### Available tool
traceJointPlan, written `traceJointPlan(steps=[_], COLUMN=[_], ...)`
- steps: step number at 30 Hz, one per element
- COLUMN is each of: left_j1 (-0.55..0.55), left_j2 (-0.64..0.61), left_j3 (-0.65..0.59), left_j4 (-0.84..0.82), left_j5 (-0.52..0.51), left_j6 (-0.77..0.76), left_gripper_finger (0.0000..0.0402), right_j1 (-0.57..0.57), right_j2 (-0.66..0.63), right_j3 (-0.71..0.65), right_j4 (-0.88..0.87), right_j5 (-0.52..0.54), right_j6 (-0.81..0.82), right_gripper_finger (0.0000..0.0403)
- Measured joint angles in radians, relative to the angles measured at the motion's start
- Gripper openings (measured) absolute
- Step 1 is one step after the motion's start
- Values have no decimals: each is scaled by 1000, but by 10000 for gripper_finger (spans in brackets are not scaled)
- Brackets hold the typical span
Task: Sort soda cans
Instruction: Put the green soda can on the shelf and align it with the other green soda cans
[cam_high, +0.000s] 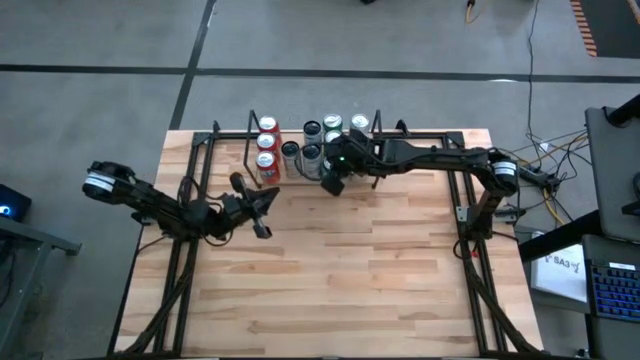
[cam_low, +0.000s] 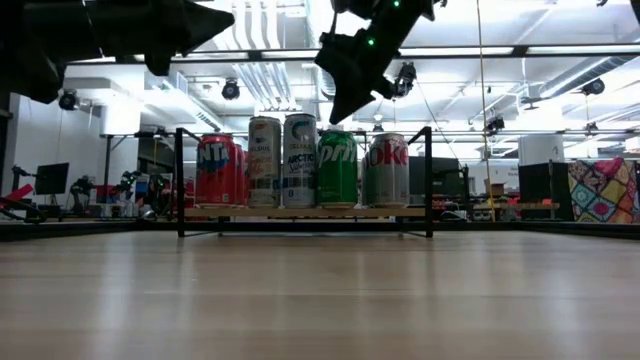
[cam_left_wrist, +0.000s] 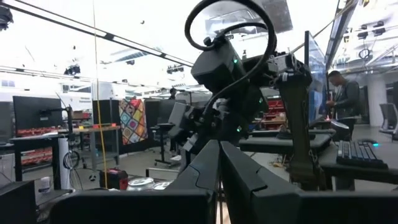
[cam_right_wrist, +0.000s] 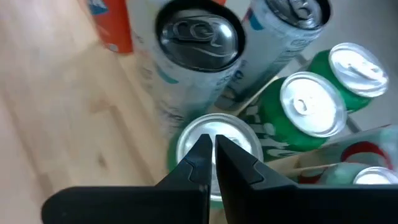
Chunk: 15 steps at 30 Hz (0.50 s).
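Right gripper (cam_right_wrist: 212, 149) fingers closed, empty, above green soda can (cam_right_wrist: 214, 140)

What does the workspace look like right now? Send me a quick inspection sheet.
Surface: wooden table, bare at the front.
Job's things: soda cans upright, clustered at the far edge inside a black frame.
Clutter: nothing seen.
Grippers: right gripper shut, empty, above a green can; left gripper shut, empty, raised at the table's left.
Cables: loose cables on the floor right of the table.
Surroundings: a person at a desk.
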<state>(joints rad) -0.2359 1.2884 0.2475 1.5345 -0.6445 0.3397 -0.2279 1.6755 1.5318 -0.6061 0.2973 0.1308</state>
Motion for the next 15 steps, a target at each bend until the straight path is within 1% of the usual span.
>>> traceJointPlan(steps=[2, 15], left_j1=[0, 0], left_j2=[-1, 6], left_j3=[0, 0], left_j4=[-4, -10], left_j5=[0, 0], left_j6=[0, 15], left_gripper_finger=[0, 0], right_j1=[-1, -21], right_j2=[7, 36], right_j3=[0, 0], right_j4=[1, -15], right_j5=[23, 29], right_j6=[-14, -19], right_gripper_finger=[9, 9])
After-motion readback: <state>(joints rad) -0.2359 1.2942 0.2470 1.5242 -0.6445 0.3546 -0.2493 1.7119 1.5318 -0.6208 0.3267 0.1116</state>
